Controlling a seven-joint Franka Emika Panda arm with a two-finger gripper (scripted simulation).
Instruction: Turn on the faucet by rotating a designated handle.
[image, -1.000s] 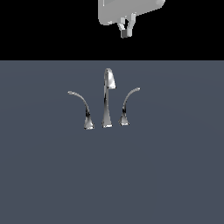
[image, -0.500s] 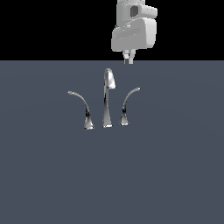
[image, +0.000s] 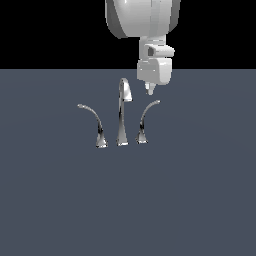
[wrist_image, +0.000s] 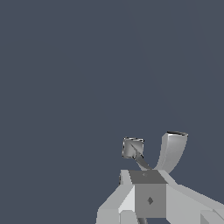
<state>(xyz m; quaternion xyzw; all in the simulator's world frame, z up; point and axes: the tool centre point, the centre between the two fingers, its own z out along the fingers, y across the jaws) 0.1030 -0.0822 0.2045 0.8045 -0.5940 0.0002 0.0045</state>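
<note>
The faucet stands on the grey surface as three chrome pieces, with the tall hooked spout (image: 122, 112) in the middle. The handle (image: 145, 120) is the shorter, steeper lever at the exterior view's right, its thin tip pointing up and to the right. A longer sweeping lever (image: 93, 122) stands at the exterior view's left. My gripper (image: 150, 91) hangs just above the handle's tip, fingers pressed together and holding nothing. In the wrist view, the handle's flared base (wrist_image: 132, 148) and thin arm run under my shut gripper (wrist_image: 149, 192), beside the spout (wrist_image: 173, 149).
The flat dark grey surface (image: 200, 200) spreads around the faucet on all sides. The white arm body (image: 142, 17) fills the top of the exterior view, above and behind the spout.
The arm has come down from the top of the exterior view. The gripper now sits just over the handle's tip. The faucet pieces have not moved.
</note>
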